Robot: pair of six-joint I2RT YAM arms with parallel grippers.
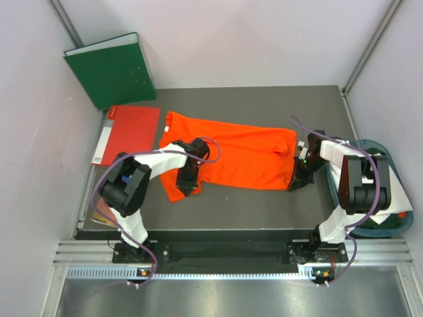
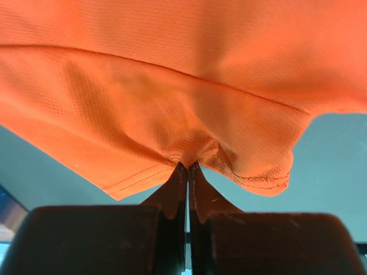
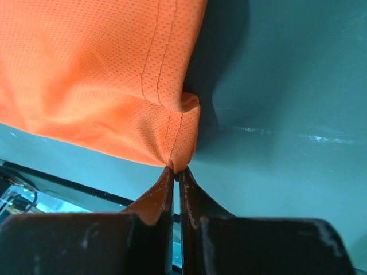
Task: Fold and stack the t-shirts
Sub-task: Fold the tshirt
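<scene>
At eight and four o'clock, the orange t-shirt [image 1: 244,158] is clamped by the closed left end effector [image 2: 187,167] and right end effector [image 3: 176,170]; a matched folding lift is probably needed.

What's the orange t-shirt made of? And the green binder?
The orange t-shirt looks like thin, soft mesh knit, probably polyester: tiny holes, stitched hems, wrinkles where pinched. The green binder looks like stiff, smooth board, maybe plastic-coated: flat, straight-edged.

T-shirt [image 1: 231,155] showing plain bright orange, fine dotted mesh texture. Binder [image 1: 112,69] showing green. Folder [image 1: 132,132] showing red. Table [image 1: 264,205] showing dark grey.
</scene>
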